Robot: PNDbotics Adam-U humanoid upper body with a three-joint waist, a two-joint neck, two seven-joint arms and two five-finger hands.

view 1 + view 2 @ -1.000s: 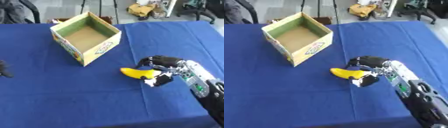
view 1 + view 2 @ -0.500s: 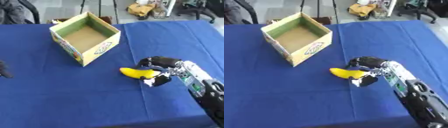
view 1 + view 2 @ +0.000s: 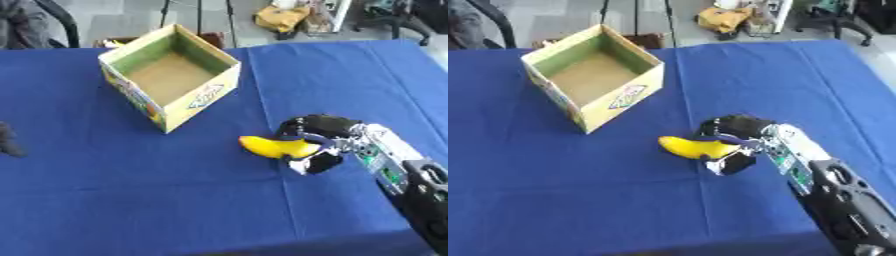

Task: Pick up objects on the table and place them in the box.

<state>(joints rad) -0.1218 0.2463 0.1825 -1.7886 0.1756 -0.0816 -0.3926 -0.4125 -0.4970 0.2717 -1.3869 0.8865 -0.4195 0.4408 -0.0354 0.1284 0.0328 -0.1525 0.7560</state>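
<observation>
1. Nearest to you, your right arm comes in from the lower right corner, black with a silver and white forearm section carrying a small green patch. It runs up and to the left toward the banana.

2. Your right hand (image 3: 317, 141) is wrapped around the banana's right end: fingers curled over the top of it, thumb tucked underneath. So it's gripping the banana, not just resting on it.

3. The banana (image 3: 273, 147) is yellow and lies roughly sideways on the blue tabletop (image 3: 175, 200), its free tip pointing left, away from your hand. I honestly can't tell if it's lifted off the cloth or still touching it.

4. Over at the left edge, well away from the banana and about level with it, a dark bit of your left hand (image 3: 7, 141) pokes into the left eye view. Too little of it shows to say if the fingers are open or curled.

5. Further back and to the left of the banana sits the box (image 3: 171, 75), an open-topped cardboard one with yellow printed sides and a plain brown floor. It's turned so one corner points toward you. Banana and box are clearly apart, with bare blue cloth between them.

6. Beyond the tabletop's far edge, behind the box, there's grey floor.
</observation>
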